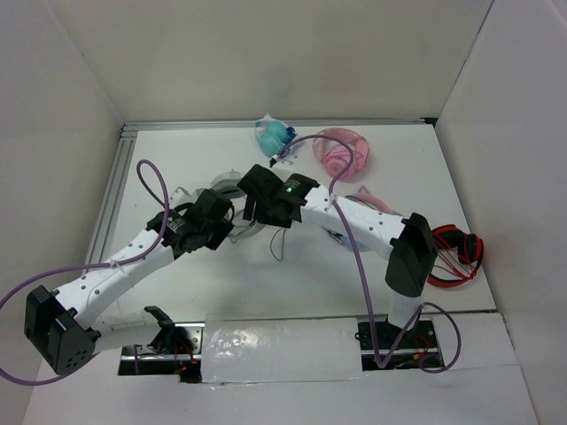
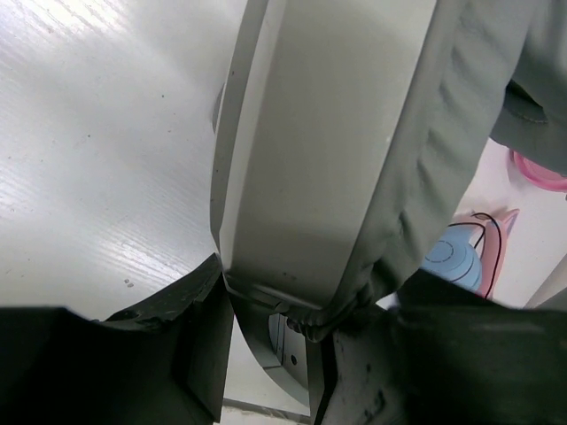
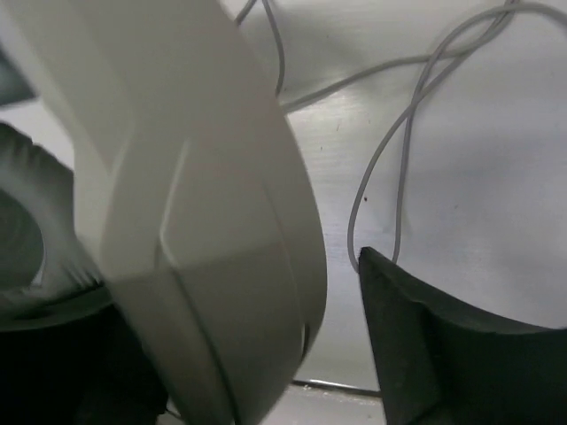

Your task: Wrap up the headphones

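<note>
under the two wrists, left of centre on the table (image 1: pixel 177 292), most of the headphones (image 2: pixel 337 133) is hidden in the top view; only a pale ring behind the black housings and a pale arc in front of them show. left wrist view is filled by the wide headband, cut off at the top, with no ear cup seen whole. right wrist view is blurred at close range: the band runs out of frame at upper left, and a grey padded part shows at the far left. thin grey cable (image 3: pixel 403 168) lies in loose loops on the table beside the band, both ends out of frame. edges: a metal rail (image 1: pixel 113 199) runs along the left side and white walls stand close around the table. blue pair (image 1: pixel 273 135) and pink pair (image 1: pixel 341 152) lie near the back edge, and a red-and-black item (image 1: pixel 454 257) sits at the right edge by the right arm. bare table lies in front of the grippers, toward the bases. left gripper (image 2: pixel 275 323) is clamped on the headband, a finger pressed to each side. right gripper (image 3: pixel 221 336) straddles the same band with jaws apart. there is a clear gap to one finger (image 3: pixel 443 345); contact at the other cannot be told. the grippers sit close together, facing each other.
</note>
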`<action>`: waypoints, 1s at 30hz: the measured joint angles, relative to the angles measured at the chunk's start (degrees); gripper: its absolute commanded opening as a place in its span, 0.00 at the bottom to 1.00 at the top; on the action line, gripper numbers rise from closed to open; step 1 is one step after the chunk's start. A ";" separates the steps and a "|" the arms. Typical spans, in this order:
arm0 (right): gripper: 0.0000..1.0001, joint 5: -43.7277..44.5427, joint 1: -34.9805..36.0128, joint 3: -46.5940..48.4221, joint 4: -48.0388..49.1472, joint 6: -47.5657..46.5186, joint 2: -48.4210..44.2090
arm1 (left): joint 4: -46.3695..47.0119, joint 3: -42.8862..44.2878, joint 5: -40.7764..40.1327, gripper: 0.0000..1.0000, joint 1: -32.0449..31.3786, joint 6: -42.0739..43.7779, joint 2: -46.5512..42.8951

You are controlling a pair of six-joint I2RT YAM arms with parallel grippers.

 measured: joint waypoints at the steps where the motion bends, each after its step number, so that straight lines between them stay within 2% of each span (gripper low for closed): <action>1: 0.72 0.09 -0.39 1.11 -0.15 0.07 0.81 | -0.04 0.00 -0.07 0.00 -0.07 -0.04 -0.17; 2: 0.59 0.33 -0.70 2.40 -0.57 0.07 1.60 | -0.07 0.00 -0.22 0.00 -0.11 -0.07 -0.24; 3: 0.51 0.74 -0.90 3.32 -0.81 -0.02 2.08 | -0.11 0.00 -0.37 0.00 -0.15 -0.07 -0.24; 4: 0.36 1.25 -1.14 3.96 -1.07 -0.13 2.29 | -0.13 0.00 -0.59 0.00 -0.15 -0.07 -0.22; 7: 0.00 2.73 -1.20 4.35 -2.62 -0.70 2.40 | -0.02 0.07 -0.81 0.00 -0.22 -0.17 -0.20; 8: 0.00 4.28 -1.18 4.04 -2.40 -0.48 2.58 | -0.28 0.15 -0.55 0.06 -0.63 -0.02 -0.11; 9: 0.00 5.66 -1.09 4.04 -2.12 -1.22 2.80 | -0.52 0.15 0.15 0.30 -1.11 -0.02 -0.09; 11: 0.00 6.36 -1.03 4.04 -2.32 -1.90 2.84 | -0.11 0.31 0.48 0.51 -1.22 0.98 -0.04; 13: 0.00 6.82 -0.85 4.04 -3.10 -2.99 2.84 | 1.38 0.26 0.42 0.81 -1.05 4.17 -0.26; 14: 0.00 6.36 -0.87 4.04 -3.72 -3.43 2.84 | 2.71 0.26 0.63 0.86 -1.05 5.77 -0.31; 15: 0.00 6.43 -0.90 3.93 -3.74 -4.37 2.64 | 4.17 -0.02 0.90 0.96 -0.90 7.91 -1.05; 16: 0.00 6.43 -0.92 3.78 -3.58 -5.01 2.25 | 5.64 -0.46 1.64 0.99 -0.81 10.14 -1.86; 22: 0.00 5.51 -2.95 -2.86 -0.13 -12.22 -7.02 | 13.53 -4.50 8.00 0.99 -0.76 26.23 -12.48; 30: 0.00 5.55 -11.43 -6.93 0.57 -18.64 -20.96 | 16.48 -8.00 13.75 0.99 0.98 42.53 -24.11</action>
